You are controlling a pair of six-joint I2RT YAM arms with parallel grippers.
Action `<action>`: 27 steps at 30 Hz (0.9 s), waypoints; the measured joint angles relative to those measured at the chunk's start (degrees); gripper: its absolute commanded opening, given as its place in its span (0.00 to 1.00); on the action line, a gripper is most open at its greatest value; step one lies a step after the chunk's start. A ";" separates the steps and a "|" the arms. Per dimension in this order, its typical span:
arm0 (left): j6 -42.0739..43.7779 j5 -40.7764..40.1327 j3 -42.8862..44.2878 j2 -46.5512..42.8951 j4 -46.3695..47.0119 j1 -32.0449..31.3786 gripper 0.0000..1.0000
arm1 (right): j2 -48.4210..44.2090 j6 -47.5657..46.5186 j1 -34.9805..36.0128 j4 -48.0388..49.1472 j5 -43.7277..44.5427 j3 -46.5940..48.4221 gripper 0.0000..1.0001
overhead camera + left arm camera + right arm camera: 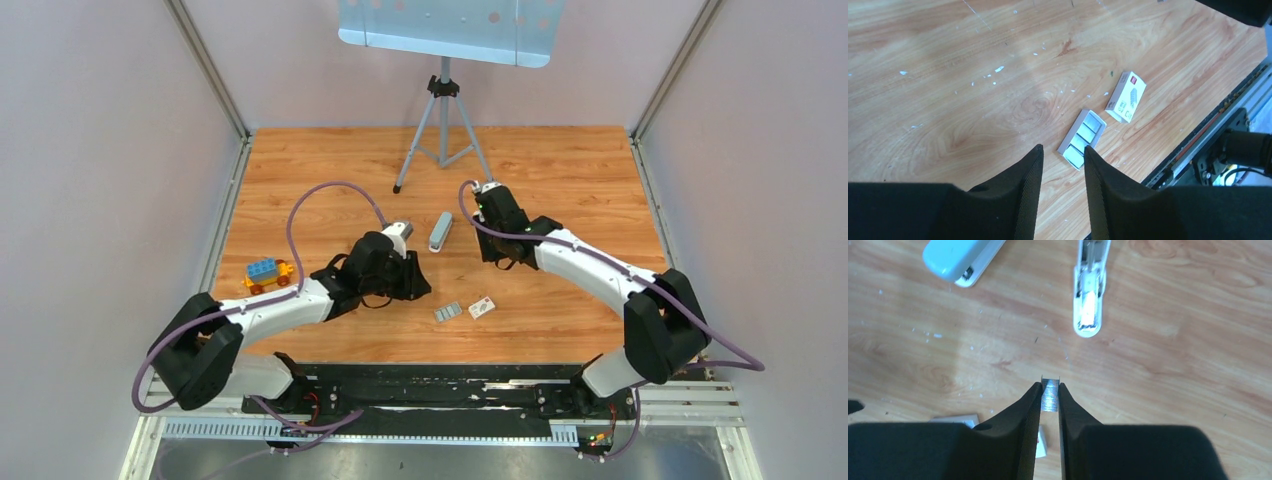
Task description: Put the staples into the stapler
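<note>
In the right wrist view my right gripper (1049,386) is shut on the staples (1050,396), a small grey metallic block standing up between the fingertips. Ahead of it lie two staplers: a closed light blue one at upper left, an opened whitish one with its channel facing up. Seen from above, the light blue stapler (440,231) lies between the arms, my right gripper (492,258) just right of it. My left gripper (1063,150) is open and empty, hovering beside a white tray of staple blocks (1082,137).
A small white carton (1126,96) with a reddish mark lies beside the tray (447,312) near the table's front edge. A toy car with a blue brick (265,272) sits at the left. A tripod (441,130) stands at the back centre.
</note>
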 measured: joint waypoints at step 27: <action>11.17 -7.39 9.99 -13.97 -23.80 -0.02 1.00 | 14.23 -9.40 -10.93 6.73 -10.88 7.06 0.20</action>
